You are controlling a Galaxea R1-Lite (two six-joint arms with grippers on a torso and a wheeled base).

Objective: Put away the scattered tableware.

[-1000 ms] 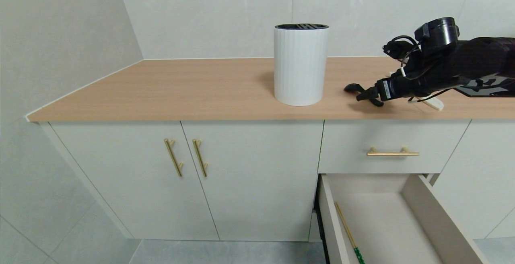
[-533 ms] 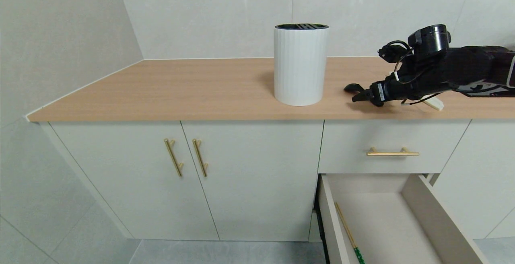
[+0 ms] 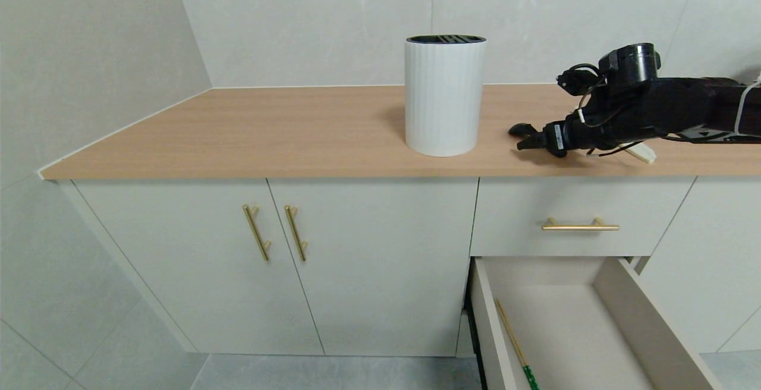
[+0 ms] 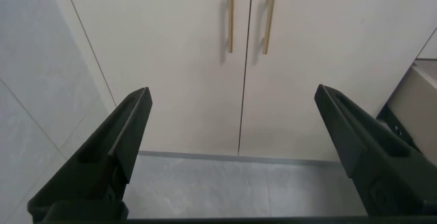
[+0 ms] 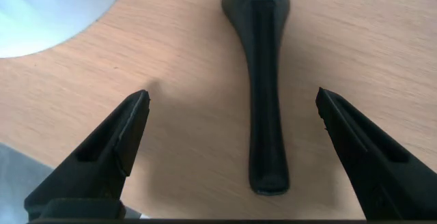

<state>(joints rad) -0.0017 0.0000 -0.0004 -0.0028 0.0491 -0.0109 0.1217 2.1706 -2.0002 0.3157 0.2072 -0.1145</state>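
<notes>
Countertop (image 3: 267, 134): one white canister (image 3: 444, 96), one black spoon (image 5: 263, 80), right pincer (image 5: 231, 100) spread; left pincer (image 4: 232, 93) spread.

Head camera overlooks countertop (image 3: 285, 134); right wrist close above.

It was a kitchen: tiled walls (image 3: 297, 21), a wooden countertop (image 3: 297, 134), cream cabinets (image 3: 196, 295) with brass handles (image 3: 256, 232), an open drawer (image 3: 648, 324).

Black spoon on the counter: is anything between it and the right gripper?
Nothing visible does. The right gripper hangs open directly over the black spoon, which lies on bare counter. The white holder stands off to one side, touching neither.
</notes>
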